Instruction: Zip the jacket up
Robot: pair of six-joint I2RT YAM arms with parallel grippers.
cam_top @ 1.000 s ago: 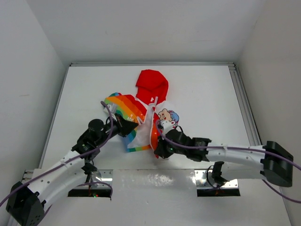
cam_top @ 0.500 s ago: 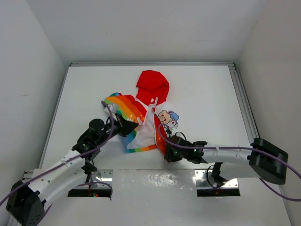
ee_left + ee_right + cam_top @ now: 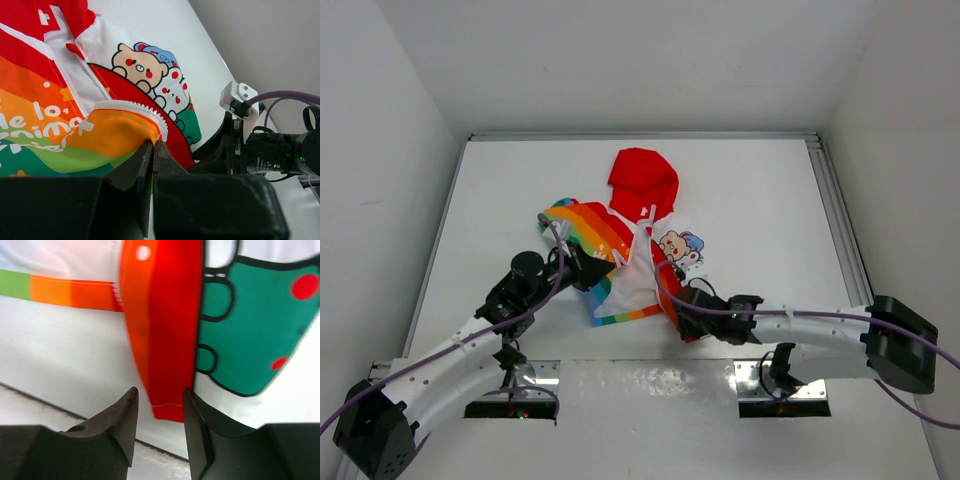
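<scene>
Within the last second the right gripper (image 3: 680, 312) has been carried from the middle of the hem toward 3 o'clock, and its jaws, shut a second ago, have been parted. In the right wrist view they are seen partly open, astride the lower tip of the red zipper trim (image 3: 167, 340) without clamping it; nothing is held by the right gripper (image 3: 159, 397). The white front with the bear print (image 3: 672, 245) has been drawn out flatter by that pull.

The left gripper (image 3: 592, 272) has not been moved. It is closed on the toothed edge of the rainbow panel (image 3: 120, 132), pinched just at the left gripper (image 3: 152, 149) tips.

The jacket (image 3: 640, 240) lies at the middle of the table (image 3: 770, 190), hood (image 3: 644, 178) toward 12 o'clock and hem toward 6 o'clock. The two fronts are spread apart and the zipper is not yet joined. The release is judged to be a regrip, made so that the bottom of the trim can be taken more exactly before the halves are brought together.

The table is plain white and matte. A metal rail (image 3: 832, 215) runs along its 3 o'clock edge. Bare white walls (image 3: 380, 120) enclose it on three sides.
</scene>
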